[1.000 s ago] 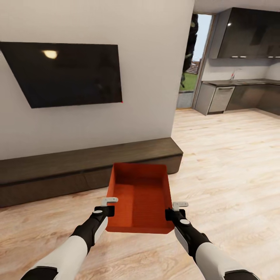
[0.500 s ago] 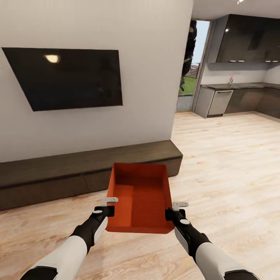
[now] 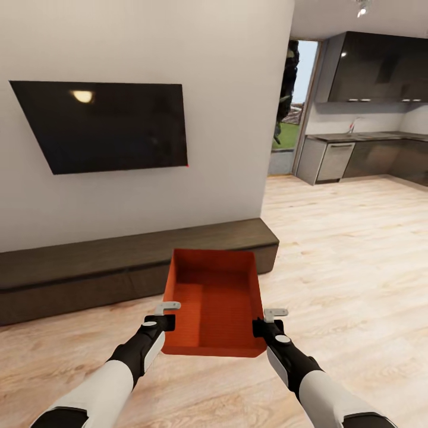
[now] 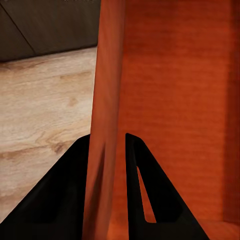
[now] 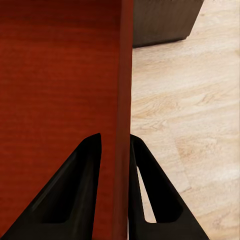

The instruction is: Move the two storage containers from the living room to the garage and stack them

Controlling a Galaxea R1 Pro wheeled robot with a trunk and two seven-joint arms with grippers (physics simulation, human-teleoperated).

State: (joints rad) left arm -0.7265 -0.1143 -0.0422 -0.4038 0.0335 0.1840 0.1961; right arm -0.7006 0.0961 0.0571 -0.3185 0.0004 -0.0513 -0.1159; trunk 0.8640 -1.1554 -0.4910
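One orange-red storage container (image 3: 214,303) is held up in front of the robot, above the light wood floor (image 3: 351,249) of the living room, carried between both arms. The left gripper (image 3: 168,315) is clamped on the container's left side wall near its near corner, and the right gripper (image 3: 266,318) is clamped on the right side wall at the matching spot. In the left wrist view the thin orange wall (image 4: 107,120) runs straight between the two dark fingers (image 4: 65,195), one finger outside the bin and one inside it, the outside one against the wall and a gap showing between the wall and the inside one. The right wrist view shows the same grip on the other wall (image 5: 125,100), with its fingers (image 5: 75,195) on either side of it and the plank floor beyond. The container is open on top, with nothing in it, and sits roughly level, its long side pointing away from the robot. Just beyond its far end stands a long dark low bench (image 3: 119,264) along a white wall (image 3: 226,119); the far edge of the container overlaps the bench in the head view. A black TV (image 3: 107,125) hangs on that wall above the bench. To the right the wall ends, and past it lie a doorway (image 3: 291,107) with greenery outside and a kitchen with dark cabinets (image 3: 374,65) and a counter (image 3: 356,154).
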